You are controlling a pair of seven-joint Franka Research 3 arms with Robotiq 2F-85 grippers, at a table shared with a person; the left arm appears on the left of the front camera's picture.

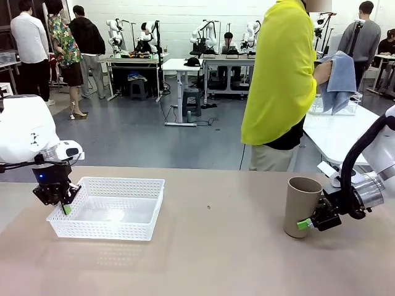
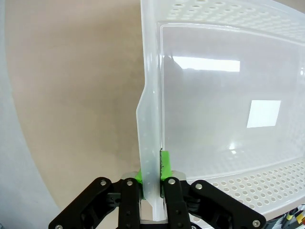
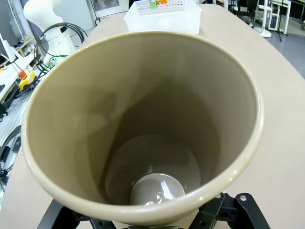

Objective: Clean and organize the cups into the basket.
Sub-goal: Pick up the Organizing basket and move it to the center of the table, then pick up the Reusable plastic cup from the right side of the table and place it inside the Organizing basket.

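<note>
The white lattice basket [image 1: 111,229] sits on the table at the left, with nothing in it. My left gripper [image 1: 64,205] is shut on its left wall; in the left wrist view the green pads [image 2: 165,164] pinch the thin plastic wall [image 2: 148,119]. A tan-brown cup [image 1: 302,205] stands upright at the right of the table. My right gripper [image 1: 308,222] is shut on its lower side. The right wrist view looks straight into the cup's open mouth [image 3: 143,119], which holds nothing, with the basket [image 3: 162,19] far beyond it.
A person in a yellow top [image 1: 278,74] stands at the far side of the table, holding a blue cloth [image 1: 339,83]. Bare tan tabletop [image 1: 216,246] lies between the basket and the cup.
</note>
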